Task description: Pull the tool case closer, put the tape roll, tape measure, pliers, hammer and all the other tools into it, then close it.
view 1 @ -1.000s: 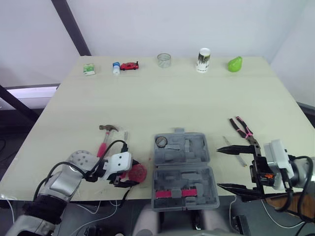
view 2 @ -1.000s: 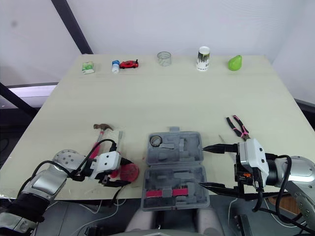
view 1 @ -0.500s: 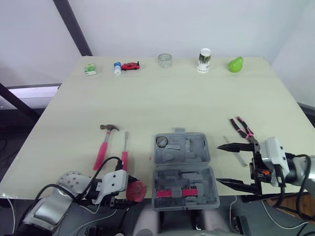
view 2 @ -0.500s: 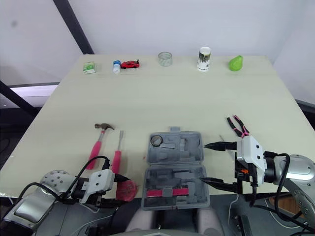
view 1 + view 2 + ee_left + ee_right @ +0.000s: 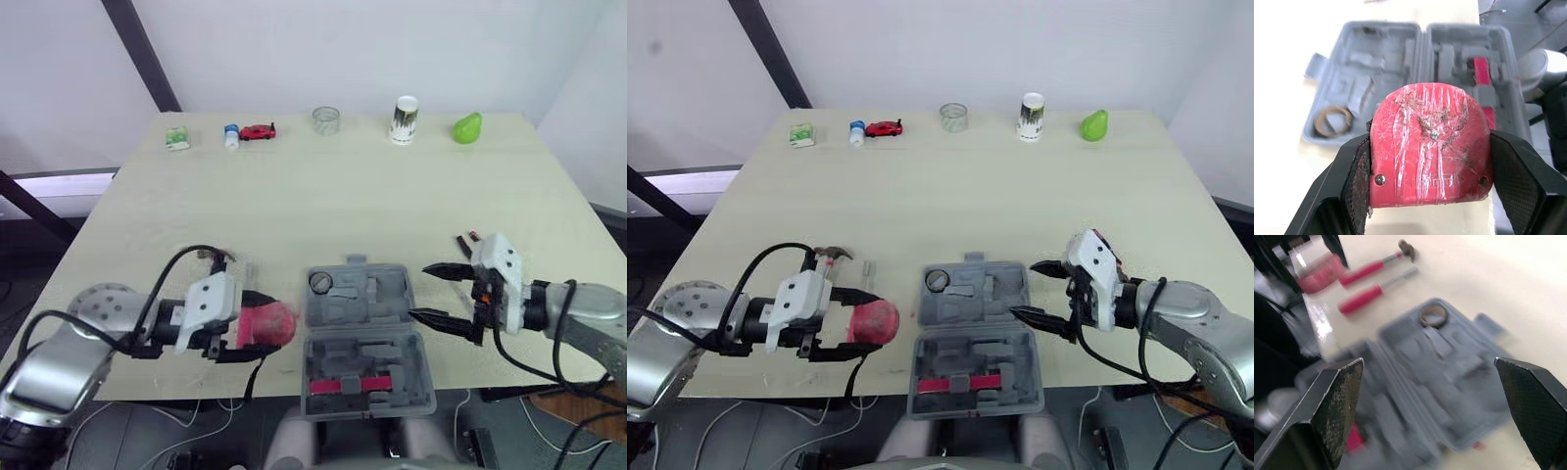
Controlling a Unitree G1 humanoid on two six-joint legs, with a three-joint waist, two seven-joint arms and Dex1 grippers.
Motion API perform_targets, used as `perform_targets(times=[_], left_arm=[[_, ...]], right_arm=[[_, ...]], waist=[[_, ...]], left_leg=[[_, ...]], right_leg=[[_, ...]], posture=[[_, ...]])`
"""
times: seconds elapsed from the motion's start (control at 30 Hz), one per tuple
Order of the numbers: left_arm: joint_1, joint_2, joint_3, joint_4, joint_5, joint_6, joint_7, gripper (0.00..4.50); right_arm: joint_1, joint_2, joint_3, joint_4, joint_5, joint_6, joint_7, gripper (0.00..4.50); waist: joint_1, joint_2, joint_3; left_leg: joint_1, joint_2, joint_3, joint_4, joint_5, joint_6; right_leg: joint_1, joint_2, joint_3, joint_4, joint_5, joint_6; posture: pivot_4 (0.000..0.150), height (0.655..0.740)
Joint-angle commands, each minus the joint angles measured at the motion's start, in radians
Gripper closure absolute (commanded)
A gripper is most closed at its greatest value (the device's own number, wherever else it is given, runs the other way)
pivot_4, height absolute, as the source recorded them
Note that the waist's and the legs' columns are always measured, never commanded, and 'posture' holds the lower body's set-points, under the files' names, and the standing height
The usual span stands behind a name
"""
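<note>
Pinching the red tape measure (image 5: 1430, 152), the left gripper (image 5: 259, 326) hangs just left of the open grey case (image 5: 367, 338), which lies near the desk's (image 5: 323, 196) front edge. A tape roll (image 5: 320, 282) sits in its far half. The right gripper (image 5: 419, 291), spread wide, hovers at the case's right side.

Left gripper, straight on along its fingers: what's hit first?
Probably the open tool case: the left gripper, shut on the tape measure, points at it. The gripper is raised above the table.
</note>
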Motion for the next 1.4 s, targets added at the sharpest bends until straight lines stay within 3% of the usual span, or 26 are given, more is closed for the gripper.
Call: perform_targets(times=[0.03,0.3,0.63,0.7,0.9,0.93,0.97,1.23,1.33,1.4], left_arm=[[-0.16,-0.062,-0.098,0.061,0.023,0.022,0.009,1.57],[-0.405,-0.222,-0.263,0.257,0.144,-0.057,-0.007,1.57],[-0.417,-0.29,-0.28,0.265,0.163,-0.13,-0.009,1.57],[-0.415,-0.3,-0.284,0.268,0.17,-0.146,-0.004,1.57],[-0.412,-0.33,-0.287,0.262,0.182,-0.153,0.013,1.57],[-0.411,-0.334,-0.287,0.257,0.185,-0.152,0.018,1.57],[-0.409,-0.339,-0.289,0.25,0.188,-0.152,0.024,1.57],[-0.414,-0.397,-0.277,0.19,0.179,-0.112,0.094,1.57],[-0.404,-0.42,-0.244,0.16,0.106,-0.025,0.114,0.16],[-0.381,-0.449,-0.205,0.144,0.032,0.029,0.133,0.0]], right_arm=[[-0.093,0.065,0.007,0.025,0.125,0.149,-0.107,0.0],[-0.281,0.331,0.004,0.225,0.248,0.353,-0.358,0.0],[-0.384,0.528,-0.095,0.394,0.32,0.507,-0.567,0.0],[-0.39,0.546,-0.114,0.402,0.33,0.532,-0.59,0.56],[-0.394,0.568,-0.152,0.416,0.372,0.602,-0.617,3.0],[-0.395,0.57,-0.156,0.42,0.381,0.608,-0.623,3.65],[-0.394,0.568,-0.158,0.422,0.39,0.611,-0.626,3.9],[-0.376,0.551,-0.18,0.449,0.482,0.612,-0.674,3.95],[-0.363,0.519,-0.191,0.459,0.529,0.612,-0.691,3.98],[-0.342,0.464,-0.202,0.464,0.565,0.612,-0.693,4.09]], waist=[[0.004,0.0,0.0],[-0.004,0.0,0.0],[-0.003,0.0,0.0],[-0.004,0.0,0.0],[-0.005,0.0,0.0],[-0.005,0.0,0.0],[-0.005,0.0,0.0],[-0.005,0.0,0.0],[-0.006,0.0,0.0],[-0.007,0.0,0.0]], left_leg=[[0.0,0.0,0.0,0.0,0.0,0.0],[-0.003,-0.002,0.001,0.0,0.0,0.0],[-0.003,-0.001,-0.001,-0.001,0.0,0.0],[-0.003,-0.001,-0.001,-0.001,0.0,0.0],[-0.003,-0.002,-0.001,-0.001,0.0,0.0],[-0.003,-0.002,-0.002,-0.001,0.0,0.0],[-0.003,-0.002,-0.001,-0.001,0.0,0.0],[-0.003,-0.001,-0.001,-0.001,0.0,0.0],[-0.003,-0.001,-0.001,-0.001,0.0,0.0],[-0.003,-0.001,-0.002,-0.001,0.0,0.0]], right_leg=[[0.0,0.0,0.0,0.0,0.0,0.0],[-0.002,0.001,0.0,0.0,0.0,0.0],[-0.002,0.0,0.0,0.001,0.0,0.0],[-0.002,0.0,0.0,0.001,0.0,0.0],[-0.002,0.0,0.0,0.001,0.0,0.0],[-0.002,0.0,0.0,0.001,0.0,0.0],[-0.002,0.0,0.0,0.001,0.0,0.0],[-0.002,0.0,0.0,0.001,0.0,0.0],[-0.002,0.0,0.0,0.001,0.0,0.0],[-0.002,0.0,0.0,0.001,0.0,0.0]], posture=[[0.15,0.74],[0.15,0.74],[0.15,0.74],[0.15,0.74],[0.15,0.74],[0.15,0.74],[0.15,0.74],[0.15,0.74],[0.15,0.74],[0.15,0.74]])
